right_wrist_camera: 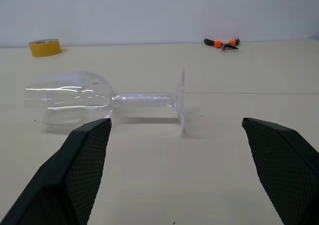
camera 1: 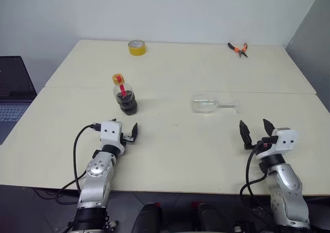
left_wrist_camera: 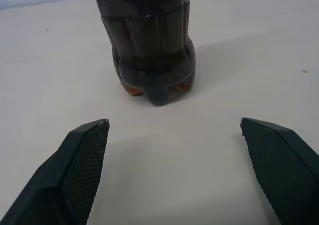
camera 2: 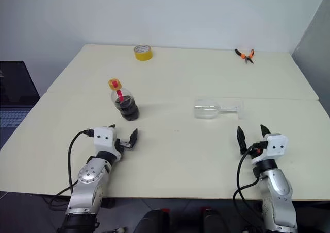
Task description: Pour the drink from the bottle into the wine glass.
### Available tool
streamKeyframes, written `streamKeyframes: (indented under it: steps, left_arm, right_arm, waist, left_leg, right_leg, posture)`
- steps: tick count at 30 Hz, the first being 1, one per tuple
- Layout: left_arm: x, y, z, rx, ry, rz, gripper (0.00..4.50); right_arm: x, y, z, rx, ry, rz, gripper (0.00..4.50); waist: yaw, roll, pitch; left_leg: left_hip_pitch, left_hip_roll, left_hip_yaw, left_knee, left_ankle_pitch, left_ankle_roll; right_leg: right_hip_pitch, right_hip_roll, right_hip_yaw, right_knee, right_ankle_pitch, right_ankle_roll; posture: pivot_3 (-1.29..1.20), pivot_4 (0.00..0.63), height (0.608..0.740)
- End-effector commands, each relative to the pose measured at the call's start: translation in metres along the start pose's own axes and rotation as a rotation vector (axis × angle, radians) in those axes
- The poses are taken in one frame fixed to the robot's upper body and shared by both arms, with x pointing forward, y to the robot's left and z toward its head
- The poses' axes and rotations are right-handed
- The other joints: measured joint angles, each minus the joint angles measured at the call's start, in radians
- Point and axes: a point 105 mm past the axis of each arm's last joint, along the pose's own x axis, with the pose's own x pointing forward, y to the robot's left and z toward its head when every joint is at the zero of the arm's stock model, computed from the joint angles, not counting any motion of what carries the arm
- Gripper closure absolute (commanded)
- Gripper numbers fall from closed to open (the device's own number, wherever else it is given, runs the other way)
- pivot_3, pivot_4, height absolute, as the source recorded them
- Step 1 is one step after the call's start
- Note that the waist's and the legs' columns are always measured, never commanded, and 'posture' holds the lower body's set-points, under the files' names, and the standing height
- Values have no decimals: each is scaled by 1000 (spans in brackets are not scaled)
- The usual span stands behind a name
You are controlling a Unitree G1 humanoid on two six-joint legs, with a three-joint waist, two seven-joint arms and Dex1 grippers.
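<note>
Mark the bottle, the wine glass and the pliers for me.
bottle (camera 1: 126, 100), left eye view, on the dark lower body.
wine glass (camera 1: 205, 105), left eye view, on the bowl; it lies on its side.
pliers (camera 1: 238, 49), left eye view, on the orange handles.

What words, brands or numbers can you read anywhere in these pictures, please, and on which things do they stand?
No text can be read.
Bottle: its red label strip is too small to read.
Tape roll: no print to make out.
Laptop: its dark screen and keys are too small to read.
</note>
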Motion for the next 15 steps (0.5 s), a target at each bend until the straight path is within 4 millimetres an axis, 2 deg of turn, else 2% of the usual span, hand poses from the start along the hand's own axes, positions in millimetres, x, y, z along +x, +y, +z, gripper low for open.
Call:
streamKeyframes:
  steps: [1, 11, 15]
  left_arm:
    - [-2, 4, 15, 20, -72, 20, 32]
    - [-4, 11, 16, 32, -81, 37, 32]
    - [-6, 32, 17, -2, -80, 130, 32]
  right_arm:
    - [4, 3, 9, -5, -33, 20, 0]
    - [3, 8, 9, -23, -26, 63, 0]
    - [-3, 37, 16, -31, -21, 244, 0]
  waist:
    - [0, 0, 0]
    - [0, 0, 0]
    - [0, 0, 0]
  left_leg:
    - [0, 0, 0, 0, 0, 0]
    - [0, 0, 0, 0, 0, 0]
    - [0, 0, 0, 0, 0, 0]
  right_leg:
    - [0, 0, 0, 0, 0, 0]
    - [0, 0, 0, 0, 0, 0]
    - [0, 0, 0, 0, 0, 0]
  posture:
    - [0, 150, 740]
    - [0, 150, 740]
    - [0, 150, 740]
